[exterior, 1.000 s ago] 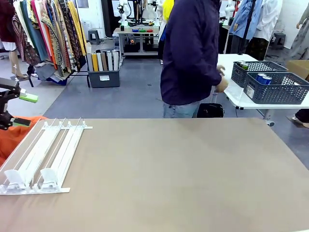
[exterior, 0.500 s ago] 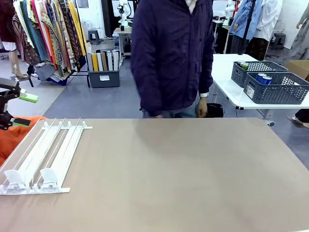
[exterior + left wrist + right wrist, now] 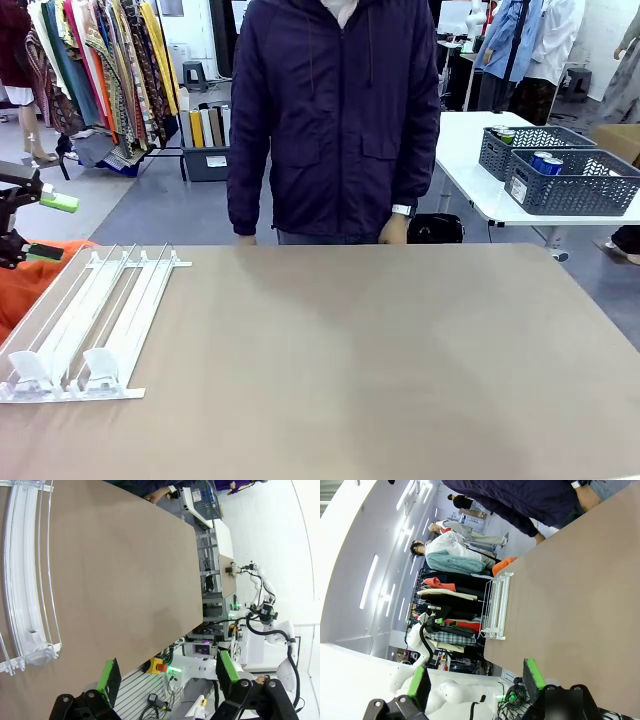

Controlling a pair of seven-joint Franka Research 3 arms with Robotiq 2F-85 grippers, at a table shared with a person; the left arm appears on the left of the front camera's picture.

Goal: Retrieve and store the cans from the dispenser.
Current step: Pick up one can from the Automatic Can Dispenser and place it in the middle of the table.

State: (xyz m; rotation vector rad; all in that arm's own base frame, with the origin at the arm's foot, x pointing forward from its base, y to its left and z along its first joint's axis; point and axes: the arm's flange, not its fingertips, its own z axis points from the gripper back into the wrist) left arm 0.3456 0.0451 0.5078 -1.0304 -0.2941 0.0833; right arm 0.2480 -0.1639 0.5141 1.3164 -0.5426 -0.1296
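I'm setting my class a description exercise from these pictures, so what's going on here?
Nothing is being handled. The white dispenser sits with no cans in its lanes at the table's left. The left gripper hangs open beside it; the right gripper is open too. A person stands at the far edge, hands down.

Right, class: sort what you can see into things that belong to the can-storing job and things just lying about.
Belongs to the job:
- dispenser, lanes bare
- cans in a basket on the far table
- left gripper, open
- right gripper, open

Just lying about:
- clothes rack
- orange cloth
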